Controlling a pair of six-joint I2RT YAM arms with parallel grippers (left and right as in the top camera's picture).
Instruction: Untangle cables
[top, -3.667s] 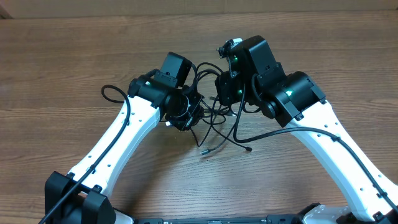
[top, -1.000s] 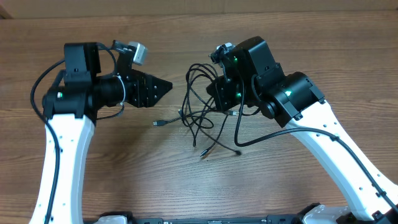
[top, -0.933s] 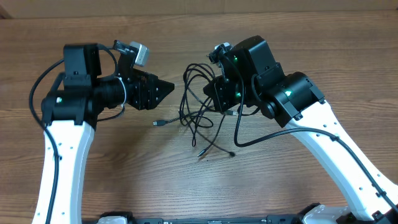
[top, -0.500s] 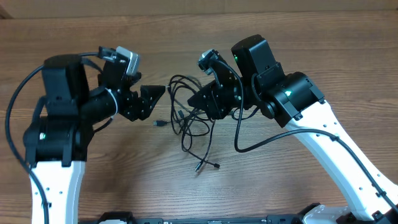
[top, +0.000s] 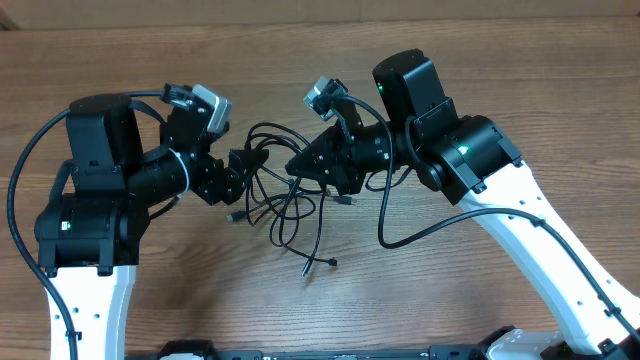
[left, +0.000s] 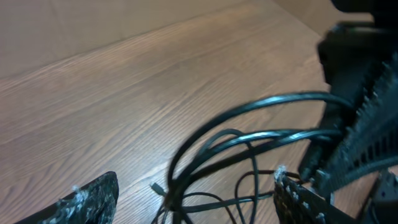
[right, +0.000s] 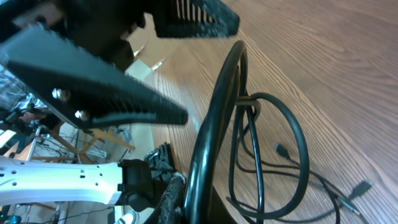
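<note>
The cables (top: 285, 195) are thin black cords tangled in loops in the air above the wooden table between my two arms. My right gripper (top: 302, 166) is shut on one strand and holds the bundle off the table. In the right wrist view that strand (right: 214, 137) runs up out of my right gripper (right: 198, 200). My left gripper (top: 243, 166) is open at the left side of the tangle. In the left wrist view, loops of the cables (left: 249, 140) cross between the spread fingers of my left gripper (left: 193, 200). Small plug ends (top: 332, 262) dangle loose above the wood.
A thicker black cable (top: 420, 222) belonging to the right arm hangs in the air right of the tangle. The left arm's own cable (top: 25, 190) arcs out on the far left. Bare wood (top: 300, 60) lies beyond the grippers.
My right gripper has carried the cables leftward, dragging the tangle and plug ends with it. My left gripper has swung up and left, its fingers spreading wider.
</note>
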